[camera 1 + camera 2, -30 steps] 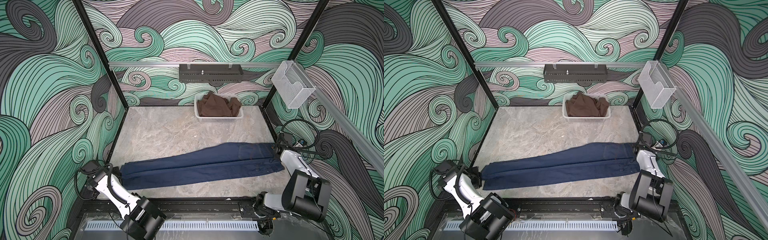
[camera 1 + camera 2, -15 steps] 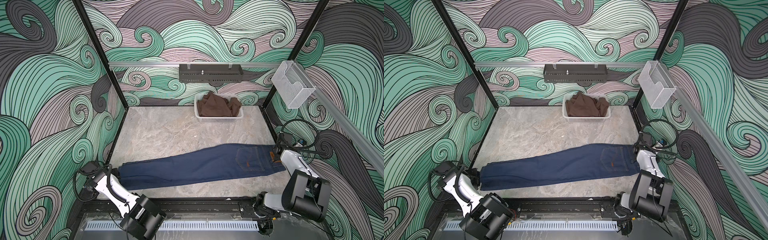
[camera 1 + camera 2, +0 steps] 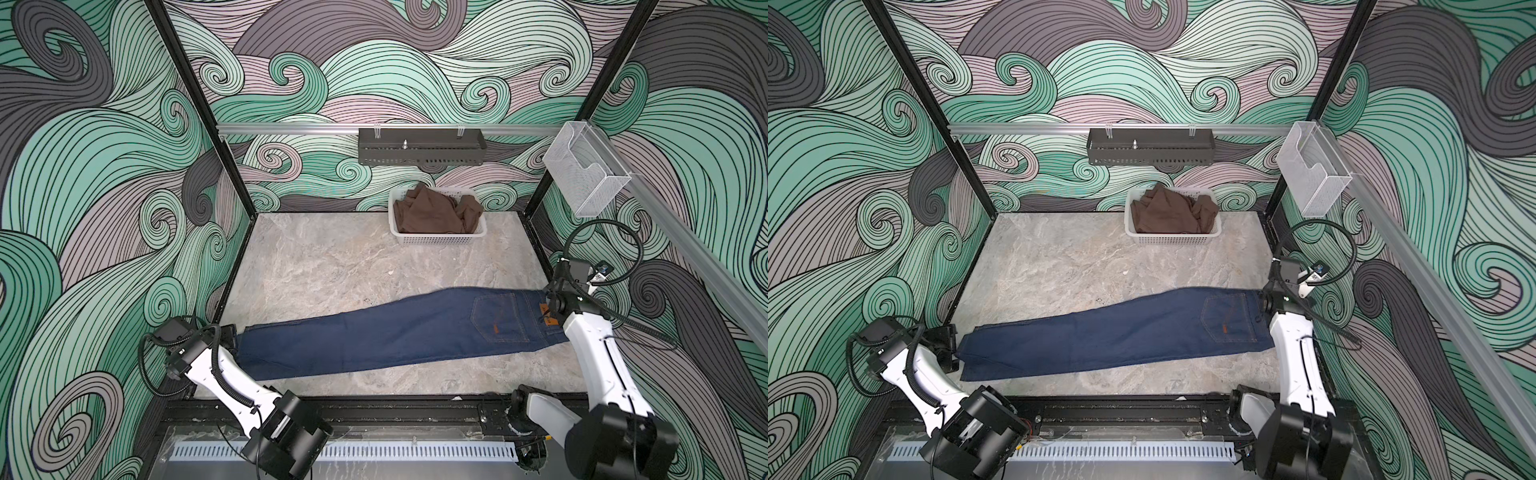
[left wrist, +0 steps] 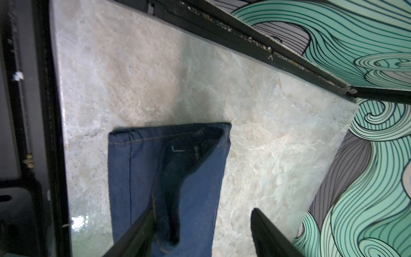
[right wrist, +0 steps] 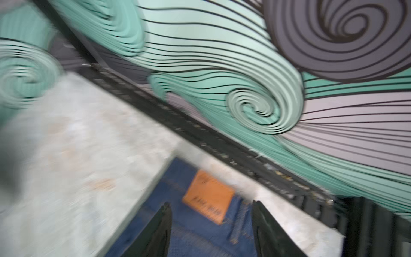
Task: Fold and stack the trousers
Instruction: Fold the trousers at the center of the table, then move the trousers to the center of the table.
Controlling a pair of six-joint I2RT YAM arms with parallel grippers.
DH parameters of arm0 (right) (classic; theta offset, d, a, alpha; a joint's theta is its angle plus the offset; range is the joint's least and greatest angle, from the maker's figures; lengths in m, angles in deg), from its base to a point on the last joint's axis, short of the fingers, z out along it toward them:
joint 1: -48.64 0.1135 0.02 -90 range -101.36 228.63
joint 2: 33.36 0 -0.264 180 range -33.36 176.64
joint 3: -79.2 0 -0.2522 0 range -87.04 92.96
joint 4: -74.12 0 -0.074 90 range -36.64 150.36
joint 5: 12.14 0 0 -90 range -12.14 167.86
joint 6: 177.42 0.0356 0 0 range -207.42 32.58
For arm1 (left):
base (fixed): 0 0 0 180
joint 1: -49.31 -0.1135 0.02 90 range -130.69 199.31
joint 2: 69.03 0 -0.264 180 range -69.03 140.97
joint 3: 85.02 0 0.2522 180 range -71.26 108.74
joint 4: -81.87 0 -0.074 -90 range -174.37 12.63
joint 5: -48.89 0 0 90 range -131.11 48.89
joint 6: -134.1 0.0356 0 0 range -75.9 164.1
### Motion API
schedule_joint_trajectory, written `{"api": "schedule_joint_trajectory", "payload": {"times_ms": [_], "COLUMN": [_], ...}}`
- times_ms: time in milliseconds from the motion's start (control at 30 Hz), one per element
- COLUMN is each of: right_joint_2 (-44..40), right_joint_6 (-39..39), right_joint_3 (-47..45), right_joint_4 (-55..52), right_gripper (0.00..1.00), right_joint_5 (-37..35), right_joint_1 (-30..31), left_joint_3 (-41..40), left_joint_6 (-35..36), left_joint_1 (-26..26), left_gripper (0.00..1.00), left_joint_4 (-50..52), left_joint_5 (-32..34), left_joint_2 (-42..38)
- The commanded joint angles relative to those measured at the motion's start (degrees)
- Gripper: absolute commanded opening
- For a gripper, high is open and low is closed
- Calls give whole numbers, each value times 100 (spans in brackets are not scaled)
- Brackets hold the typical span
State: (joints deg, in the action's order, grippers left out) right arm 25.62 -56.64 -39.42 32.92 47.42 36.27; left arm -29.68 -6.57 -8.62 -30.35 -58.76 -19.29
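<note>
The trousers (image 3: 395, 332) (image 3: 1121, 336) are dark blue jeans. They lie flat across the front of the table with one leg on top of the other and a back pocket facing up. My left gripper (image 3: 228, 338) (image 3: 951, 345) is at the hem end (image 4: 169, 142), open, its fingers (image 4: 142, 229) spread over the leg with no cloth pinched. My right gripper (image 3: 550, 305) (image 3: 1264, 305) (image 5: 211, 203) is at the waistband end, open, with the tan patch (image 5: 208, 197) just ahead of its fingers. The right wrist view is blurred.
A white basket (image 3: 436, 240) (image 3: 1171, 239) holding brown cloth (image 3: 432, 212) stands at the back of the table. On the back rail hangs a black tray (image 3: 419, 147). A white mesh holder (image 3: 586, 174) hangs on the right rail. Black frame rails border the table close to both grippers.
Both grippers were shut on the ends of the trousers and have opened and let go. The trousers have settled flat, with the back pocket and tan patch now showing.
</note>
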Motion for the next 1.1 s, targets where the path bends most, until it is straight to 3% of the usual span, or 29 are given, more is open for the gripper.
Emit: {"api": "schedule_joint_trajectory", "payload": {"times_ms": [0, 133, 267, 367, 600, 767, 1067], "right_joint_2": [-499, -814, -623, -460, -125, 292, 1186], "right_joint_6": [697, 1655, 2145, 2341, 2736, 2892, 3256], "right_joint_3": [-306, -698, -939, -1105, -1594, -1622, -1606], "right_joint_4": [-541, -795, -908, -840, -485, -309, 66], "right_gripper": [58, 54, 50, 50, 50, 51, 53], "right_joint_5": [724, 1591, 2394, 2752, 3074, 3153, 3378], "right_joint_1": [402, 707, 989, 1177, 1384, 1474, 1484], "left_joint_3": [163, 22, -13, -73, -302, -404, -537], "left_joint_6": [-9, -137, -188, -147, -108, -197, -262], "left_joint_1": [36, 362, 1037, 1187, 1372, 1733, 2087], "left_gripper": [72, 75, 75, 76, 79, 91, 92], "left_joint_4": [130, -264, -342, -335, -483, -682, -1214], "left_joint_5": [-285, -450, -162, -47, 141, 416, 917], "left_joint_2": [104, 91, 308, 493, 910, 1412, 2178]}}
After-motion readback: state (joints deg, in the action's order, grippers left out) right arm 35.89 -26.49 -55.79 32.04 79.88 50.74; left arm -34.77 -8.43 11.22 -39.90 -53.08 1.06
